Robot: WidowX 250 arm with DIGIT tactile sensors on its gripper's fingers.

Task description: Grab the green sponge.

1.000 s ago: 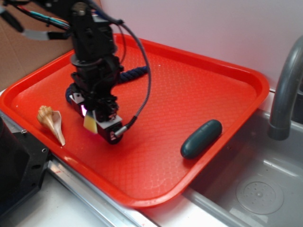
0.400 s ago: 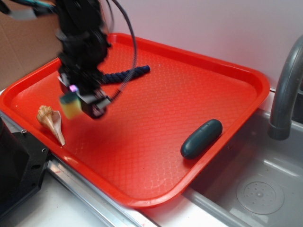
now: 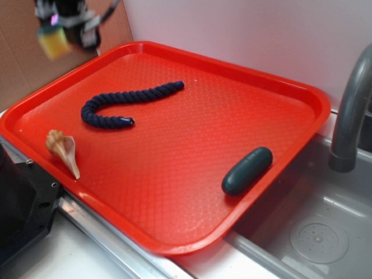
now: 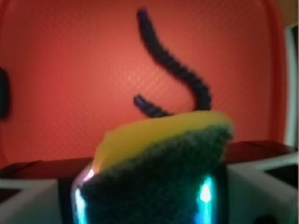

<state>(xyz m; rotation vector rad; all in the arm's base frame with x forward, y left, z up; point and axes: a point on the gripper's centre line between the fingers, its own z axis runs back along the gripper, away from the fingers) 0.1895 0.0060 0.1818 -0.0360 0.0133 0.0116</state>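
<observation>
Red and pebbled, the tray (image 3: pixel 279 87) fills most of your workspace, sitting on a pale counter edge with a steel sink (image 3: pixel 325 232) and a grey faucet (image 3: pixel 349 116) off to one side, a plain white wall behind and brown cardboard in the far corner. You have the green sponge (image 3: pixel 53 42) up in the air at the top corner of the exterior view, well clear of the tray and pinched in the gripper (image 3: pixel 61 35), whose jaws are about half open around it. In the wrist view the green sponge (image 4: pixel 161 154) fills the lower frame, yellow foam on top and the dark scouring layer facing the camera, tilted a little between the shiny fingers (image 4: pixel 205 193). Expect it to be very light and soft; it will squash under the pads (the foam gives, the scouring face grips better), so hold it across the flat faces near the middle, not by a corner, and do not count on stiffness to keep it square. It should not be slippery or fragile. Left lying on the tray are a dark blue rope (image 3: pixel 125 102) curled in a hook, a seashell (image 3: pixel 63 150) near the front rim, and a dark green capsule (image 3: pixel 247 170) by the sink-side rim. Judging by the lift, the grab looks done.
</observation>
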